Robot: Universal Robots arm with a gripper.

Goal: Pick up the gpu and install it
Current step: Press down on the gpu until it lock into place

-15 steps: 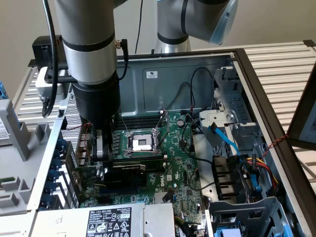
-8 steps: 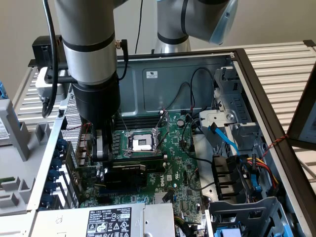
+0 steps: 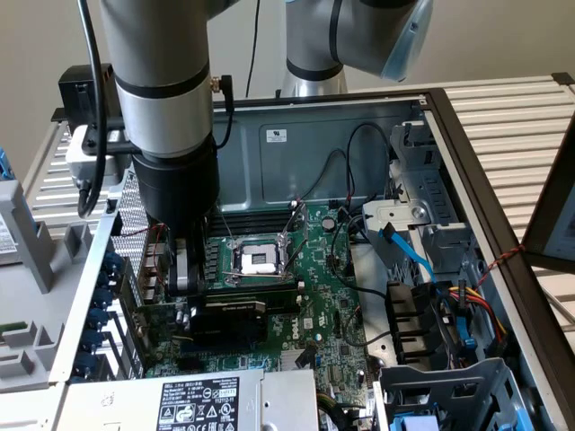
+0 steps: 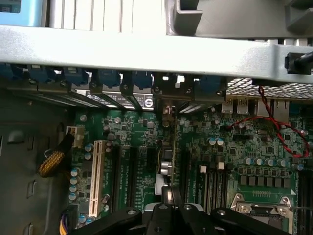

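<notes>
Soft, even light falls from above in the exterior view, bright on the pale wall and slatted table (image 3: 512, 117), while the arm (image 3: 166, 117) throws shade over the case's (image 3: 355, 135) interior at that view's left. In the wrist view the metal case rail (image 4: 146, 51) glares almost white and the motherboard (image 4: 244, 142) below sits dim. The dark gripper parts nearest the wrist camera are blurred, and the picture is slightly soft throughout.

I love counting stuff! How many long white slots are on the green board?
1. The long white slot sits on the motherboard beside the black slots, near the yellow braided cable. More could be hidden under the gripper.
</notes>
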